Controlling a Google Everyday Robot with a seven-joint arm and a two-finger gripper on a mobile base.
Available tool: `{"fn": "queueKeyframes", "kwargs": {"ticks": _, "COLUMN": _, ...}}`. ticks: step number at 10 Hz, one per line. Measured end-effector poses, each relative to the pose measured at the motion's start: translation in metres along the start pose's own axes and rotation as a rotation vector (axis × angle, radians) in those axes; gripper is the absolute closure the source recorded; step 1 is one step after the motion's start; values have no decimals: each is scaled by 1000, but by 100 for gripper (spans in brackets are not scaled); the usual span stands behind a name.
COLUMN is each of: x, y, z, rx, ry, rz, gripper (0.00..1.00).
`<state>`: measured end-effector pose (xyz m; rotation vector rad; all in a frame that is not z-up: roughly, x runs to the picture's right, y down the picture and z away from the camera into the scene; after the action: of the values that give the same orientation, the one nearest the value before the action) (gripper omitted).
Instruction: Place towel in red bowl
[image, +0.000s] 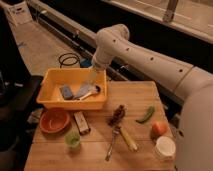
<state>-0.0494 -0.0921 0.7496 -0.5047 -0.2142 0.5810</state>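
Over the right half of the large yellow rectangular plastic bin (52, 103), which sat at the far-left corner of the wooden tabletop (137, 97), the gripper (93, 80) pointed down at a slant from the white arm (150, 60). Its fingers were spread wide with nothing between them.

Below the fingers, and a little towards the tabletop's left edge, lay the small pale grey-blue cloth towel (83, 92), crumpled on the bin floor. Whether the fingertips were touching it could not be told. The towel's longer run seemed to go diagonally, from the bin's near-left towards its far-right, so its right end lay closest under the fingers.

Just beside the towel on the left, also in the bin, was a small darker blue rectangular block (66, 91), apart from the gripper.

Outside the bin, close to its near wall and by the tabletop's left edge, stood the round shallow orange-red plastic bowl (54, 120), with nothing in it. It lay towards the near-left of the towel, across the bin wall.

The grasp likely turned on a nudge slightly left, clear of the block.
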Motion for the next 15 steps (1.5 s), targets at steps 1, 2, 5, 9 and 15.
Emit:
{"fn": "queueKeyframes", "kwargs": {"ticks": 1, "x": -8, "y": -12, "z": 12, "rx": -5, "ry": -1, "rz": -7, "gripper": 26}}
{"fn": "queueKeyframes", "kwargs": {"ticks": 2, "x": -20, "y": -27, "z": 34, "rx": -15, "ry": -2, "rz": -17, "gripper": 26}}
{"fn": "queueKeyframes", "kwargs": {"ticks": 5, "x": -42, "y": -37, "z": 96, "rx": -38, "ry": 16, "rz": -41, "gripper": 26}}
{"fn": "queueKeyframes", "kwargs": {"ticks": 9, "x": -43, "y": -41, "z": 141, "rx": -37, "ry": 34, "rz": -26, "gripper": 26}}
{"fn": "queueKeyframes", "kwargs": {"ticks": 15, "x": -49, "y": -43, "z": 144, "rx": 38, "ry": -17, "rz": 32, "gripper": 26}}
